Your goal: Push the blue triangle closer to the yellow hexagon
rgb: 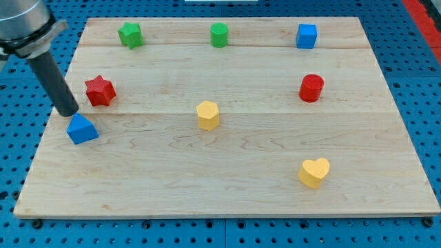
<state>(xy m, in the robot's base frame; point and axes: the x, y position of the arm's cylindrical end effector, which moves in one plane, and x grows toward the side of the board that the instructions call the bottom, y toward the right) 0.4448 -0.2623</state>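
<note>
Yellow heart [315,172] foremost; end effector a bare upright rod [55,79], my tip [69,112] just beside blue triangle [82,129].

The arm [24,24] is cut off by the view's top and left edges, the pegboard [427,41] is cropped on every side, and the wooden board's [227,210] underside is hidden.

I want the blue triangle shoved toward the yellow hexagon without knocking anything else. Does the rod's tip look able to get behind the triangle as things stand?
Probably yes. My tip already sits just above-left of the blue triangle. The red star stands close by, yet nothing lies between triangle and yellow hexagon.
</note>
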